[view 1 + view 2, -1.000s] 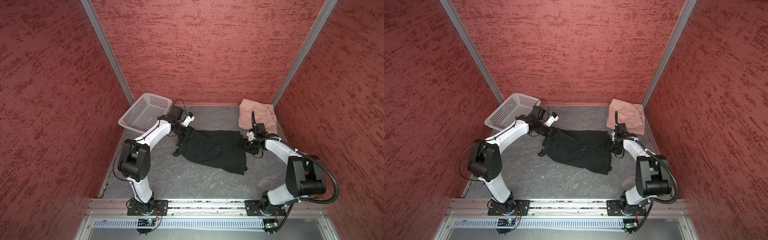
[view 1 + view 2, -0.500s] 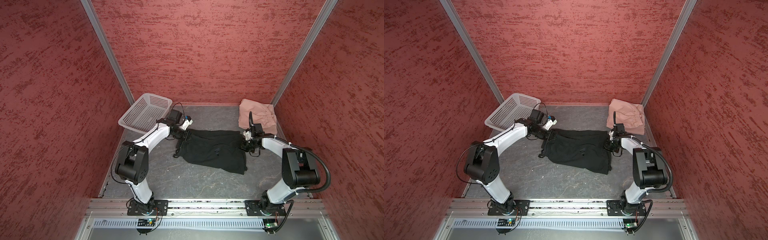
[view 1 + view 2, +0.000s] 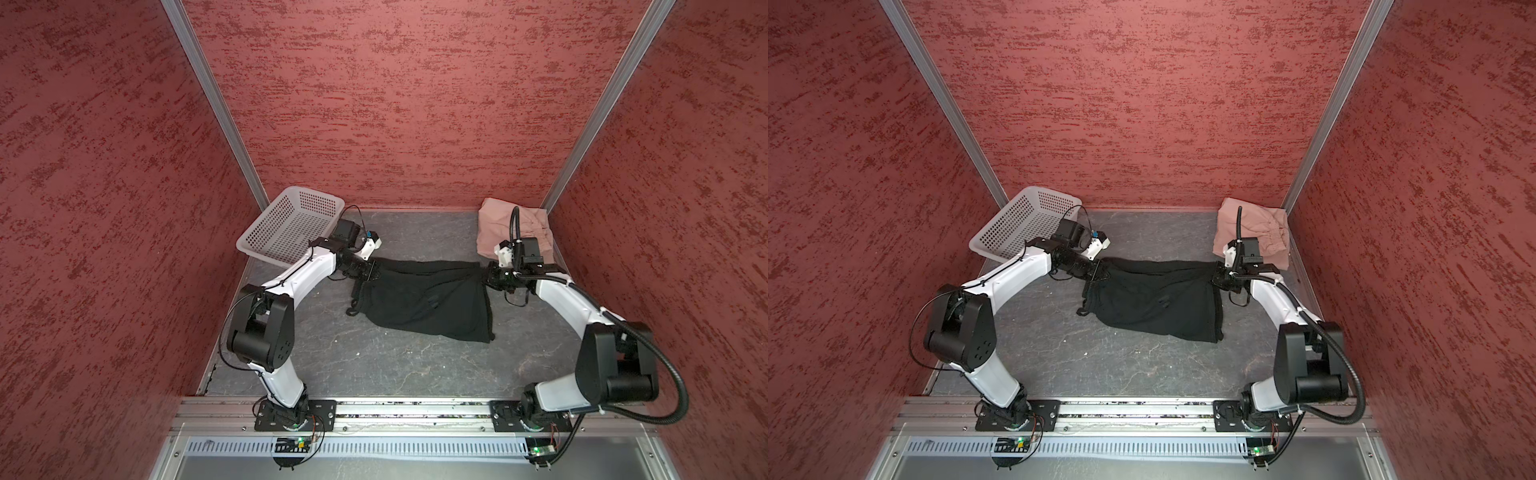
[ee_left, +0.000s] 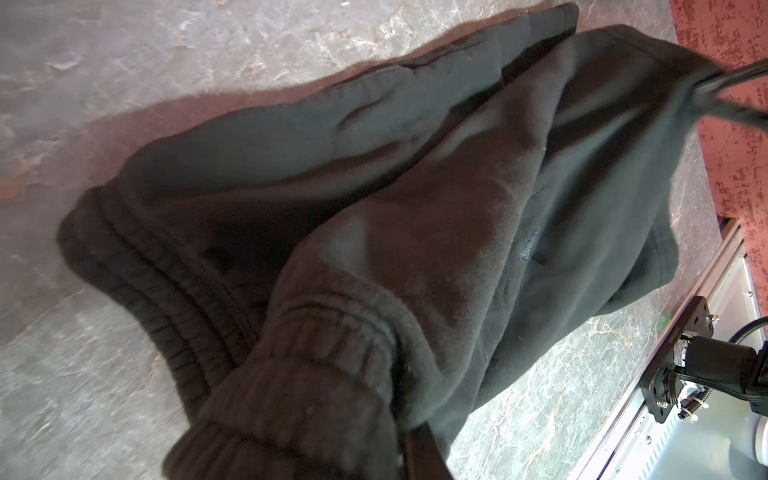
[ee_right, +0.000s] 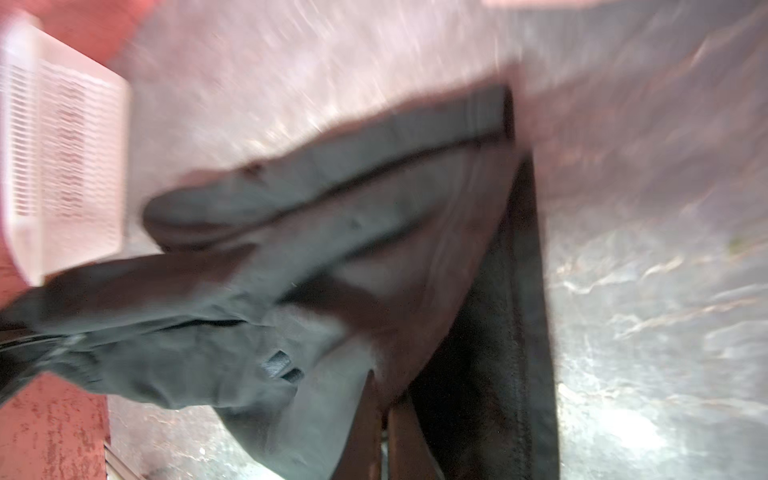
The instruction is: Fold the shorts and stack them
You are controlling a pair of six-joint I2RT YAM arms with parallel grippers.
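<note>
Grey marbled tabletop [image 3: 374, 361] bearing black shorts [image 3: 424, 299], red textured walls [image 3: 395, 104] around

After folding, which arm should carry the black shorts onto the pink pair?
Likely right: the right gripper grips the black shorts at the end beside the pink shorts; the left gripper holds the far end.

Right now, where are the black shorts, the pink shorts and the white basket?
black shorts [image 3: 424, 303]: in a top view, middle of the cloth.
pink shorts [image 3: 492, 232]: in a top view, its smooth side.
white basket [image 3: 286, 226]: in a top view, bare mesh floor.
</note>
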